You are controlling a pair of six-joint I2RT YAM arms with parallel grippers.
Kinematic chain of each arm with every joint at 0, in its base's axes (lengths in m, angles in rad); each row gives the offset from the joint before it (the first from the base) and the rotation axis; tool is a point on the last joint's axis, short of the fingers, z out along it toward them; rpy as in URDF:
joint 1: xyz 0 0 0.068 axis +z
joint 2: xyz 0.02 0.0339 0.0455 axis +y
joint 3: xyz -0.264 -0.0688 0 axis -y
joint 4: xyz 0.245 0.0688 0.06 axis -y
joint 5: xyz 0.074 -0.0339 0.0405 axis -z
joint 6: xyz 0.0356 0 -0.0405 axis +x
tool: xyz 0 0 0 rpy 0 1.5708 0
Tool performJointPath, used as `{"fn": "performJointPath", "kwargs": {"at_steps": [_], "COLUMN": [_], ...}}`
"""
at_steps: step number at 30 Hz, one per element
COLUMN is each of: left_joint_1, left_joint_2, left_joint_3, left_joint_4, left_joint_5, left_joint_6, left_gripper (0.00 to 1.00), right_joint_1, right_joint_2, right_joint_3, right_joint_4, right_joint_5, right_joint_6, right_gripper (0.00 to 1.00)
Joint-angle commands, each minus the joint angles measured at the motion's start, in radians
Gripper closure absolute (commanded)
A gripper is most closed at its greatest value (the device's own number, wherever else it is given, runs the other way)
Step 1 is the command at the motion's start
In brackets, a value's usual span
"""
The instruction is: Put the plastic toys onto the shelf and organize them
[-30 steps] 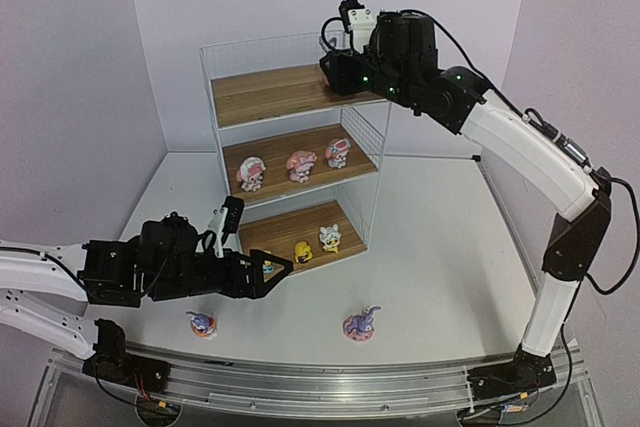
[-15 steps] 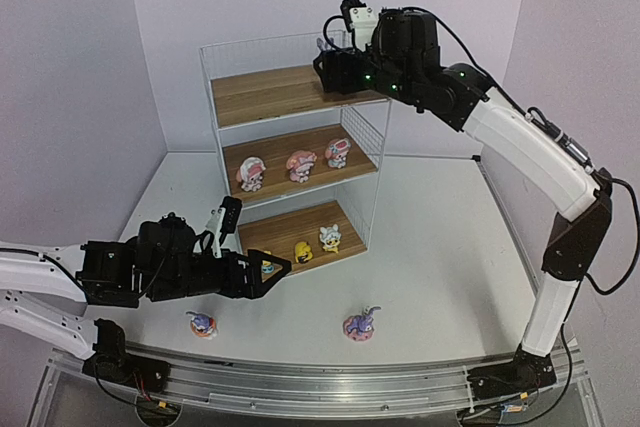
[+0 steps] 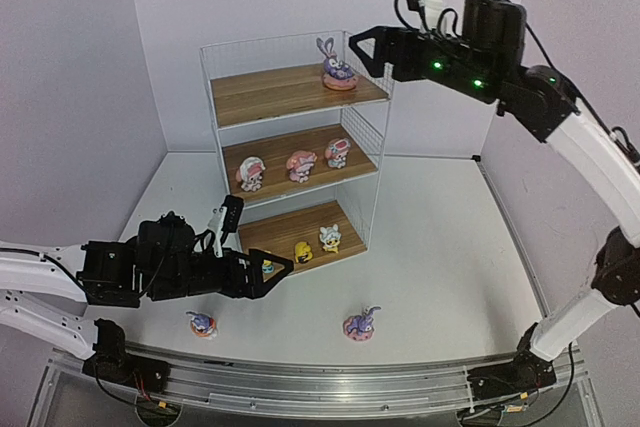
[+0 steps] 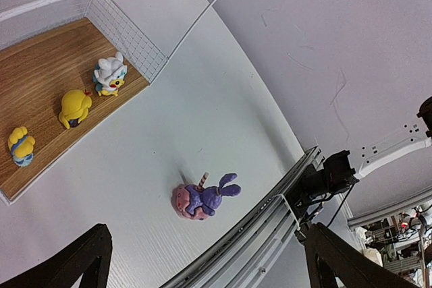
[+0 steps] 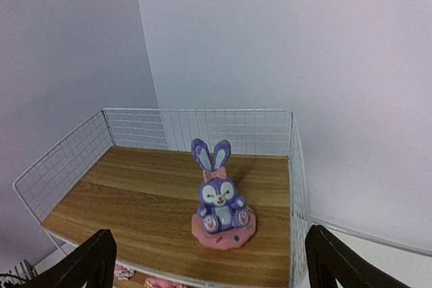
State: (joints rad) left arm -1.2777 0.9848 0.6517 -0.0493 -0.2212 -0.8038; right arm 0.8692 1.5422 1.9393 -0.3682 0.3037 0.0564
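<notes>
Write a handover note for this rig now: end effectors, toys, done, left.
Left end effector: open, empty, low over the table before the shelf.
Right end effector: open, empty, high beside the shelf's top right corner.
Done: one bunny on the top board, three hatted figures on the middle, three small yellow-and-white toys on the bottom.
Left: two bunnies on the table near the arms; probably they join the first on top.
</notes>
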Motion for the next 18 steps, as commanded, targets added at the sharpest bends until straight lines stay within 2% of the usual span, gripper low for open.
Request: {"fn": "performJointPath", "kwargs": {"at_steps": [1, 7, 11, 14, 18], "left_joint_1": [-0.003, -0.002, -0.003, -0.003, -0.003], "left_joint_2": [0.014, 0.035, 0.039, 0.043, 0.058], "left_joint_3": [-0.01, -0.025, -0.057, -0.069, -0.079], "left_joint_4": [0.045, 0.082, 0.14, 0.159, 0.167], "left_joint_5": [0.058, 0.115, 0.157, 0.171, 0.168], "left_joint_6": [0.048, 0.076, 0.09, 0.095, 0.081], "left_gripper": [0.0, 0.0, 0.0, 0.0, 0.0], "right_joint_1": [0.0, 0.002, 0.008, 0.05, 0.17], "right_joint_2": [-0.251, -0.463, -0.452, -0.393, -0.348], "right_joint_3": [-0.269, -0.76, -1.036, -1.14, -1.203], "right_joint_4": [0.002, -0.024, 0.012, 0.062, 0.112], "right_joint_5": [-0.15, -0.352, -0.424, -0.445, -0.324], "right_joint_6": [0.14, 0.364, 0.536, 0.53, 0.438], "right_gripper": [0.05, 0.05, 0.04, 0.03, 0.02]}}
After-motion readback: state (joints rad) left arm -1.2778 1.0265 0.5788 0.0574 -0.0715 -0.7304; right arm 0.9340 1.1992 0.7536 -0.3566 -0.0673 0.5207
